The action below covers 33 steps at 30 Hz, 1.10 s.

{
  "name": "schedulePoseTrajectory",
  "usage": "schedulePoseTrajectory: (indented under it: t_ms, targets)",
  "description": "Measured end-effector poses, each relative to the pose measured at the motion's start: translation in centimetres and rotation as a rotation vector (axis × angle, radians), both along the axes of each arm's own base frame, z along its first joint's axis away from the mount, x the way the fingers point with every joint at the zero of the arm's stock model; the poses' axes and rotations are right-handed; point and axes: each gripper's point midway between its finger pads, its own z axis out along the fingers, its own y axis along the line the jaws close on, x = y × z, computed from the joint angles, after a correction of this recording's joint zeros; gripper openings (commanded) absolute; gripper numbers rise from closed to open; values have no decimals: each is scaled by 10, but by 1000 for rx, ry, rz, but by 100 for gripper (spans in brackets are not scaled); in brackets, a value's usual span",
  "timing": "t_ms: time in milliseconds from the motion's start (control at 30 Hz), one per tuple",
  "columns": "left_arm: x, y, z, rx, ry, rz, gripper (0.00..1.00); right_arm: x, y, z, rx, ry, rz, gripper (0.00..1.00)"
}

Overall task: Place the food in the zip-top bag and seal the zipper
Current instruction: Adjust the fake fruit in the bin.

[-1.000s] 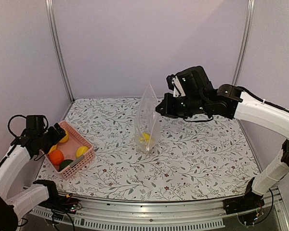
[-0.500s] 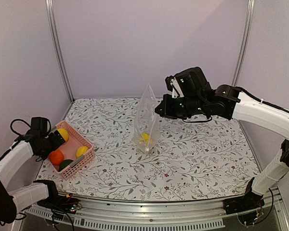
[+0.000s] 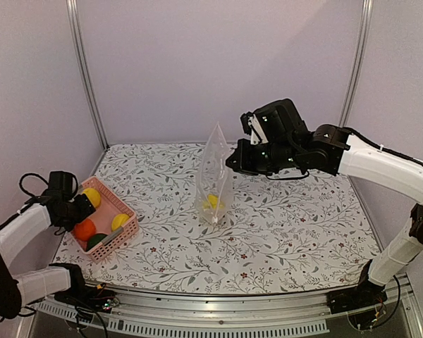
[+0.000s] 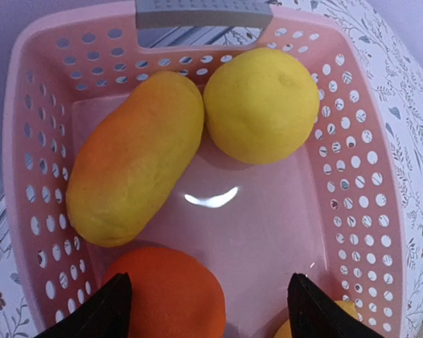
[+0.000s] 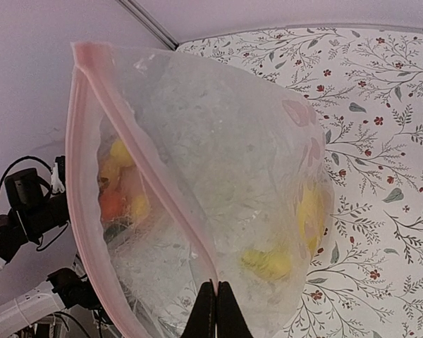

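The clear zip-top bag (image 3: 215,176) stands upright mid-table, with yellow food (image 3: 211,201) at its bottom. My right gripper (image 5: 216,299) is shut on the bag's mouth edge and holds the mouth agape. The pinkish zipper (image 5: 137,162) runs up from the jaws. My left gripper (image 4: 211,317) is open, low inside the pink basket (image 4: 366,176). The round orange (image 4: 166,296) lies under its left finger (image 4: 116,310). A long yellow-orange piece (image 4: 134,158) and a round yellow piece (image 4: 261,105) lie further in. From above, a dark green piece (image 3: 96,241) shows too.
The basket (image 3: 115,198) sits at the table's left edge, close to the metal frame post (image 3: 84,77). The right arm (image 3: 338,151) reaches in from the right, above the floral cloth (image 3: 289,225).
My left gripper has dropped lower into the basket, toward the orange. The right gripper and the bag have barely shifted.
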Motion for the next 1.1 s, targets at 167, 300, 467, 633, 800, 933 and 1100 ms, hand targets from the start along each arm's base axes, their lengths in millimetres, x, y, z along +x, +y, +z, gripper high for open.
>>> schedulePoseTrajectory:
  t_ms: [167,300,467,633,800,933,1100]
  targets:
    - [18,-26,4,5,5,-109,77,0,0,0,1,0,0,0]
    - [18,-35,9,20,13,-139,86,-1,1,0,4,4,6,0]
    - [9,-22,27,73,-25,-79,95,-1,2,2,13,3,8,0]
    - [2,-6,28,73,-29,-10,91,-1,3,2,16,3,11,0]
    - [-5,-3,2,62,64,-8,81,-1,3,3,19,0,11,0]
    - [4,1,-1,79,58,-2,79,-1,3,3,19,0,11,0]
    - [16,3,-2,90,39,-5,77,-1,3,3,19,0,10,0]
